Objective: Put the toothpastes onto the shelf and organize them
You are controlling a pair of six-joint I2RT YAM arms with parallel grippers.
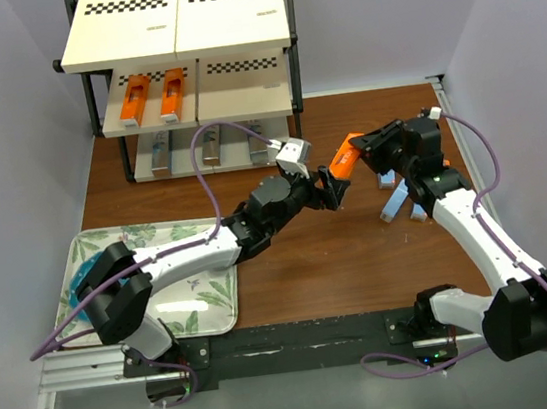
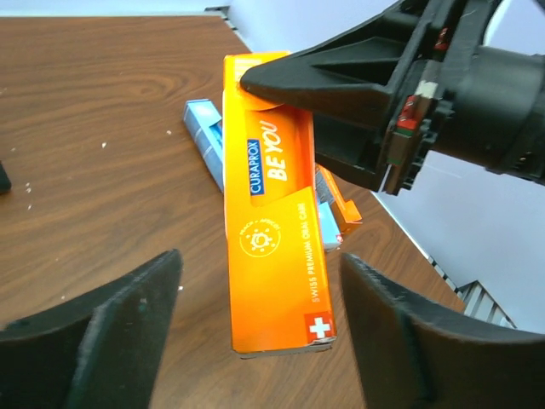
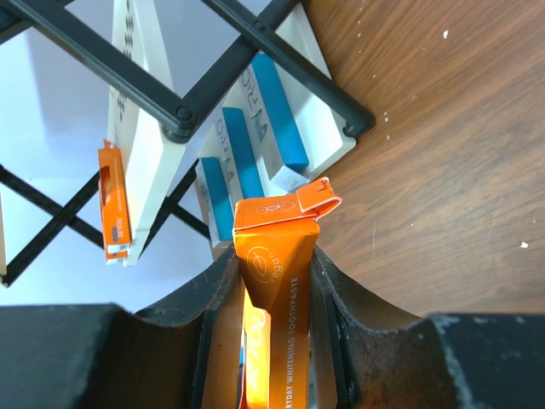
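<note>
My right gripper (image 1: 365,150) is shut on an orange toothpaste box (image 1: 345,159) and holds it above the table, right of the shelf (image 1: 181,35). In the right wrist view the box (image 3: 277,273) sits pinched between the fingers, its end flap open. My left gripper (image 1: 330,190) is open, and in its wrist view its fingers (image 2: 94,341) stand on either side of the box's free end (image 2: 277,256) without touching it. Two orange boxes (image 1: 153,96) lie on the middle tier. Metallic blue boxes (image 1: 211,147) lie on the bottom tier. Light blue boxes (image 1: 392,202) lie on the table at the right.
A leaf-patterned tray (image 1: 210,298) with a blue plate (image 1: 80,280) lies at the near left under the left arm. Another orange box (image 2: 345,213) and a light blue box (image 2: 204,136) lie on the table below the held one. The table's right edge is close.
</note>
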